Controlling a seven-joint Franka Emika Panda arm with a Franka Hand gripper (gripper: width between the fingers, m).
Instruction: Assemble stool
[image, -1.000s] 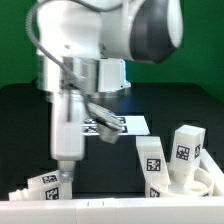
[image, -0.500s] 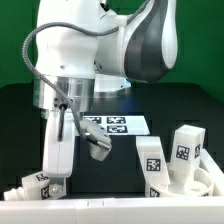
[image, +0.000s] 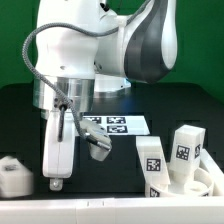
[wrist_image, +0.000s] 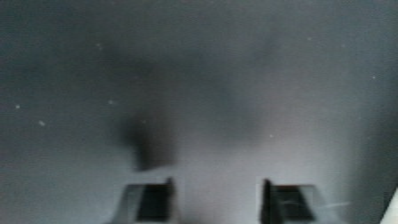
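Observation:
My gripper (image: 56, 181) hangs straight down over the black table near the front at the exterior view's left. Its fingers are partly open, and I see nothing between them. One white stool leg (image: 13, 175) lies at the far left edge, apart from the fingers with a strip of black table between. Two more tagged legs (image: 152, 160) (image: 187, 148) stand at the right against the white seat (image: 204, 184). In the wrist view only a blurred grey surface shows beyond my gripper (wrist_image: 217, 202); its dark fingertips (wrist_image: 153, 200) frame a pale patch I cannot identify.
The marker board (image: 112, 124) lies flat behind the gripper at mid-table. A white rail (image: 110, 212) runs along the front edge. The arm's bulky white body fills the upper part of the exterior view.
The leg that lay under the fingertips half a second ago now sits further left, clear of them. The arm has held its place since then, and the fingers have closed partway.

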